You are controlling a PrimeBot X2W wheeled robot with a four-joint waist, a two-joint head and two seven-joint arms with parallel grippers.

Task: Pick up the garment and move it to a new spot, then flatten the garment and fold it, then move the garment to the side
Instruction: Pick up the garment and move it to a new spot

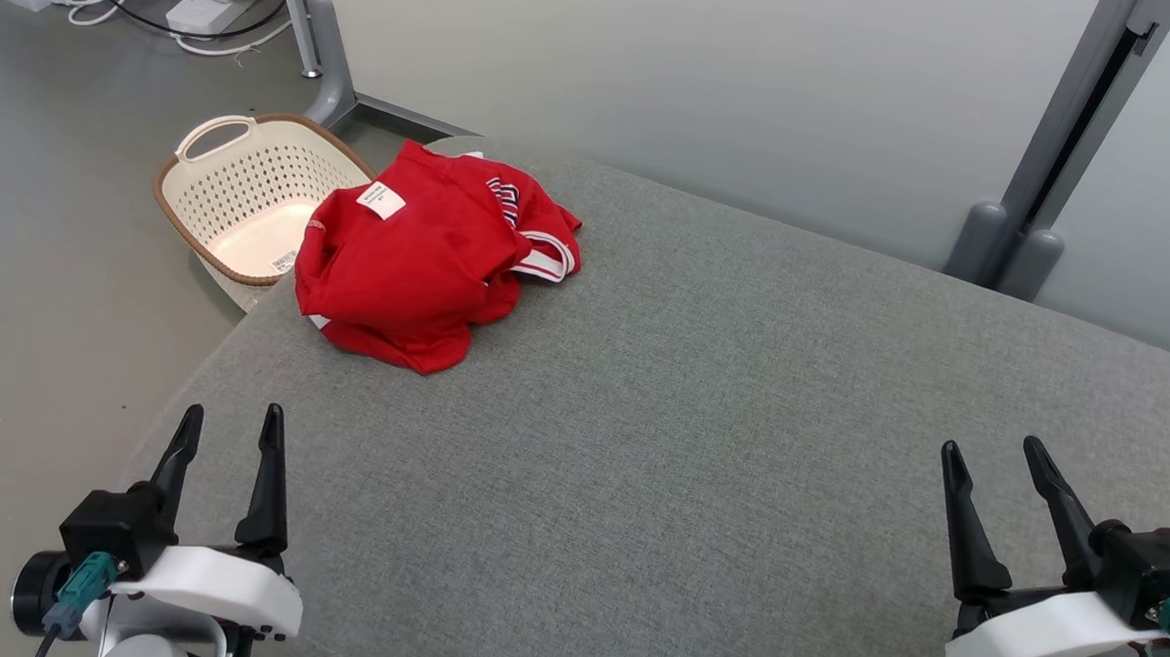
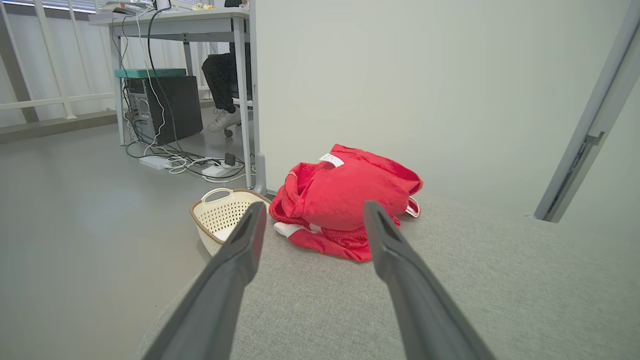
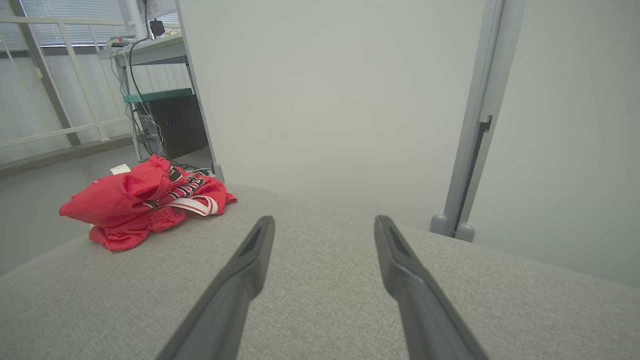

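Grey fabric-covered worktop spreads below a pale wall in the head view, with a crumpled red garment heaped at its upper-left corner, just beside a cream basket on the floor. At lower left and lower right, the left pincer and right pincer hover, fingers parted and empty, well apart from the cloth. The first pick-up looks not yet begun; next, an arm, likely the left, must reach up-frame and close on a fold.
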